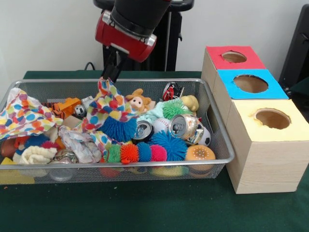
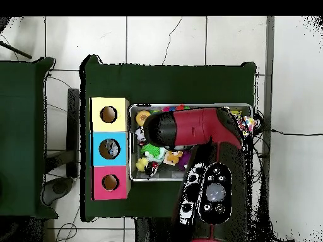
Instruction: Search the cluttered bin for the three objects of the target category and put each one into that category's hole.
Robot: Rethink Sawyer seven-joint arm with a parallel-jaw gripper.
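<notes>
Front view shows the gripper (image 1: pixel 110 73) clenched on the polka-dot cloth (image 1: pixel 107 107), lifting a peak of it above the mesh bin (image 1: pixel 219 140); the fingertips are buried in fabric. The cloth covers toys beneath. The arm (image 1: pixel 130 24) slants down from the top edge, its upper part cut off. Overhead, the arm hides most of the bin. Three boxes (image 1: pixel 263 145) with holes stand beside the bin.

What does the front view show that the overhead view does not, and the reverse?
Only the front view shows the pincer lifting a polka-dot cloth out of the wire bin, with the cans and spiky balls visible. Only the overhead view shows something lying inside the blue box's hole and the tiled floor. Both show the arm, the bin and three boxes: red, blue, yellow.
</notes>
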